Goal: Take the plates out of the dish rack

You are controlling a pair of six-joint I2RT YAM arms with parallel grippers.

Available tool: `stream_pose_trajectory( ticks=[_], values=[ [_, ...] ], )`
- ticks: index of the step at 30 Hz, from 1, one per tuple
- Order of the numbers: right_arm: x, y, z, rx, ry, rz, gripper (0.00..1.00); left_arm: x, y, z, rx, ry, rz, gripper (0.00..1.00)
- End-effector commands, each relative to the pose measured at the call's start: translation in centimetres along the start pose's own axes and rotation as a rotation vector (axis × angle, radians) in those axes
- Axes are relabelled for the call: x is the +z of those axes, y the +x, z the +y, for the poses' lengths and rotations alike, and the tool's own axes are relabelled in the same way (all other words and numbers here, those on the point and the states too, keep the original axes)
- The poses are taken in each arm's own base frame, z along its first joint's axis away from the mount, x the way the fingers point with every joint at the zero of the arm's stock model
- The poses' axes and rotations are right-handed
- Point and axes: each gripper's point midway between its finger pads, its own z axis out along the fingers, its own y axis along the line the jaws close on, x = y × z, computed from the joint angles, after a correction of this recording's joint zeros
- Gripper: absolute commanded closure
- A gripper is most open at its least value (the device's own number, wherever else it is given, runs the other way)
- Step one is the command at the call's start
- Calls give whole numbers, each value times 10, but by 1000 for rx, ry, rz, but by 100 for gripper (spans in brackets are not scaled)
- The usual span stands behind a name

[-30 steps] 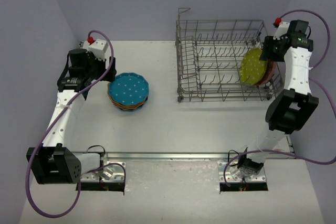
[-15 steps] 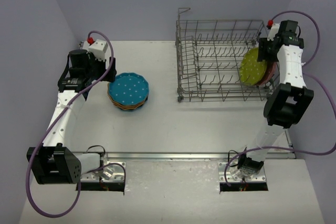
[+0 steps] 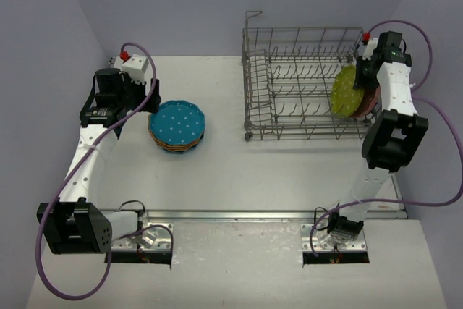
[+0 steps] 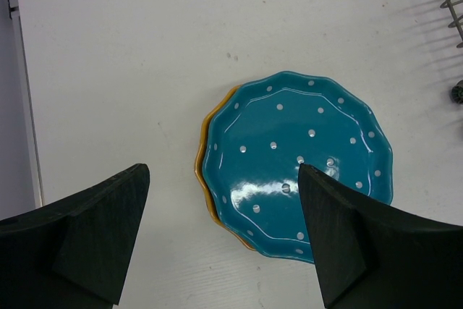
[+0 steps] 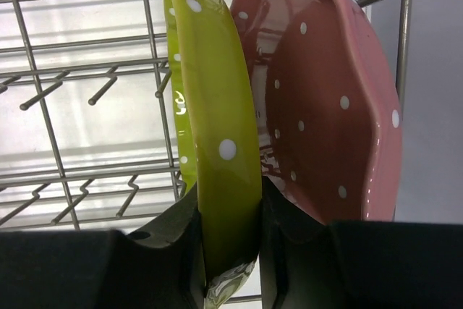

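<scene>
While my right gripper (image 5: 229, 233) is pinching the yellow-green plate (image 5: 213, 106) by its near rim, the plate is standing edge-on at the right end of the dish rack (image 3: 289, 37), running straight out from my grip; pink plate (image 5: 325, 106) just beside, possibly touching. My left gripper (image 4: 223, 200) is hanging spread, well apart.

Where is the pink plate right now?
In the top view, the pink plate stands on edge at the right end of the dish rack, between the yellow-green plate and the rack's right wall.
</scene>
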Motion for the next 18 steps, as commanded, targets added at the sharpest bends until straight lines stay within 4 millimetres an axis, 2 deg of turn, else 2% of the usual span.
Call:
stream_pose_trajectory(
  ticks=[1, 2, 3, 7, 10, 12, 18],
  values=[
    [-32, -28, 25, 20, -85, -95, 90, -5, -24, 0, 0, 2, -67, 18],
    [-41, -33, 26, 18, -91, -115, 98, -5, -25, 0, -4, 2, -68, 18],
    [-46, -36, 27, 17, -95, -128, 100, -6, -28, 0, -7, 3, -73, 18],
    [-80, -56, 31, 3, -113, -216, 100, -6, -31, 0, -17, 3, -76, 17],
    [-120, -79, 38, 23, -134, -316, 100, -8, -35, -2, -22, 16, -72, 9],
    [-139, -89, 42, 29, -153, -356, 100, -10, -38, -4, -27, 25, -76, 6],
    [-199, -118, 53, 20, -197, -528, 100, -15, -55, -11, -57, 61, -99, 1]
  ],
)
